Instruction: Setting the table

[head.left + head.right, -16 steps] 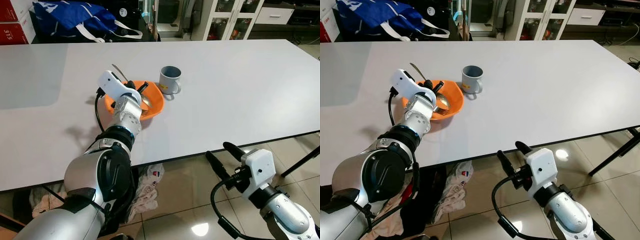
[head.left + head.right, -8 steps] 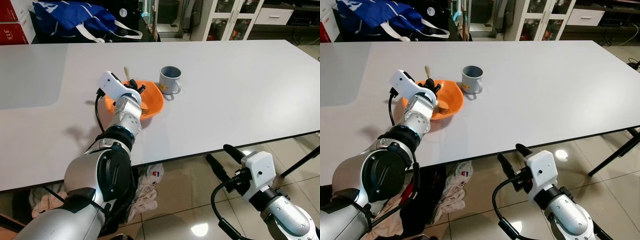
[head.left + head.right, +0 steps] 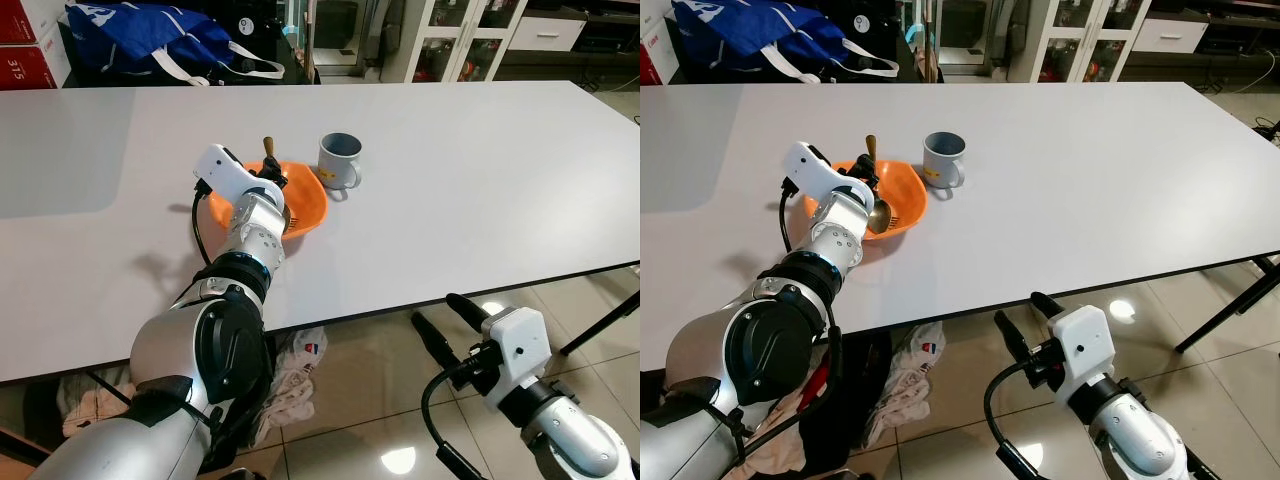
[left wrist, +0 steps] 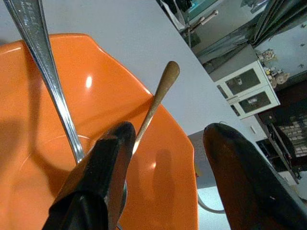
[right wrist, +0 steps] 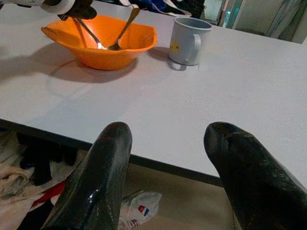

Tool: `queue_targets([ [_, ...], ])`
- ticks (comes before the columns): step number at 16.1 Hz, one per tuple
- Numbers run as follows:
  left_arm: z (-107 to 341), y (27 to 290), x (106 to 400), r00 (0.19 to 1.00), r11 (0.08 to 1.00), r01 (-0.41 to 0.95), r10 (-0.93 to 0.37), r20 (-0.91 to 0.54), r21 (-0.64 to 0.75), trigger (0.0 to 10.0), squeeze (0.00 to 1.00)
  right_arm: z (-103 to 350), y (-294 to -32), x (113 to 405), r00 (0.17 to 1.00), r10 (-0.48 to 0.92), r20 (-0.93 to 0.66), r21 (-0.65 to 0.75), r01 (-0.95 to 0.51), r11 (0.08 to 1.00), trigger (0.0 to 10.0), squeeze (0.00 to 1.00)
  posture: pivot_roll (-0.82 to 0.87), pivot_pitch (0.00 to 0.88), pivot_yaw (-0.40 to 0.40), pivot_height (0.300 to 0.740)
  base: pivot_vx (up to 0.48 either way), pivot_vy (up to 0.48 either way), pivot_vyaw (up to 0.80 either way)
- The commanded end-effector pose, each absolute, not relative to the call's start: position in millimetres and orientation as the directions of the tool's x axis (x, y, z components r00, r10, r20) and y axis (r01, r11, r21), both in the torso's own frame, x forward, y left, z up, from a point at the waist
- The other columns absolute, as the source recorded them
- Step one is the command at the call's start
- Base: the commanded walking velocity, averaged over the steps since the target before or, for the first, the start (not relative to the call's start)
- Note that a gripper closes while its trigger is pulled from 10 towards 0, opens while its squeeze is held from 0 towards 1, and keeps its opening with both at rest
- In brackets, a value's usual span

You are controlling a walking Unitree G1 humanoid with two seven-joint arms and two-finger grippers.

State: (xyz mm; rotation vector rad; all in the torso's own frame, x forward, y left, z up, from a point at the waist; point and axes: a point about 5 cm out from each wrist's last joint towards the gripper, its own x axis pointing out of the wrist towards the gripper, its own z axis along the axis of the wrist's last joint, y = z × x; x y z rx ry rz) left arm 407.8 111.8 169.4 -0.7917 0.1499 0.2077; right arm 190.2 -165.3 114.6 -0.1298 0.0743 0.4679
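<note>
1. while poised over the orange bowl [image 3: 902,203] on the white table [image 3: 1090,180], left gripper [image 4: 163,167] spread open, gripping nothing, with a wooden-handled spoon [image 4: 156,103] leaning up beside 1 finger [image 4: 103,163] and the gap between the 2.
2. judged as the relation that counts: spoon lying straight ahead of the left gripper, bowl end down inside the orange bowl, long axis tilted up and away toward the far rim, handle tip standing clear above it.
3. also in the bowl, a steel utensil [image 4: 48,81] crossing on the other side of that finger; hard to tell from the wrist view whether fork or spoon.
4. just beside the bowl, on the robot's right, a grey mug [image 3: 340,160], upright, handle facing the robot's right.
5. far nearer the bowl than the right gripper [image 5: 168,167], which hangs below the table edge, fingers apart, empty.
6. seen from the right wrist view: both utensils crossing inside the bowl, side on, with the mug apart from it; seen from the left wrist view: the closeness of finger and spoon handle, though actual touch not clear.
</note>
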Motion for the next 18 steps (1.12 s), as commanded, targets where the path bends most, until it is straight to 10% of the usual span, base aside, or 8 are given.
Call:
queue_targets([
  [1,176.8,101.4,409.9,0.977,0.722,-0.197,0.085,-0.198,-0.663,10.0,0.00,110.4,-166.7,193.5,0.901,0.422,-0.103,-0.114,-0.433,0.894,10.0,0.00,-0.27,0.000,-0.051,0.740,0.000,0.000,0.00],
  [18,183.5,96.6,411.3,0.990,0.804,-0.108,0.033,-0.136,-0.584,10.0,0.00,107.8,-166.8,204.9,0.928,0.365,-0.078,-0.111,-0.372,0.922,10.0,0.00,-0.24,0.000,-0.035,0.740,0.000,0.000,0.00],
])
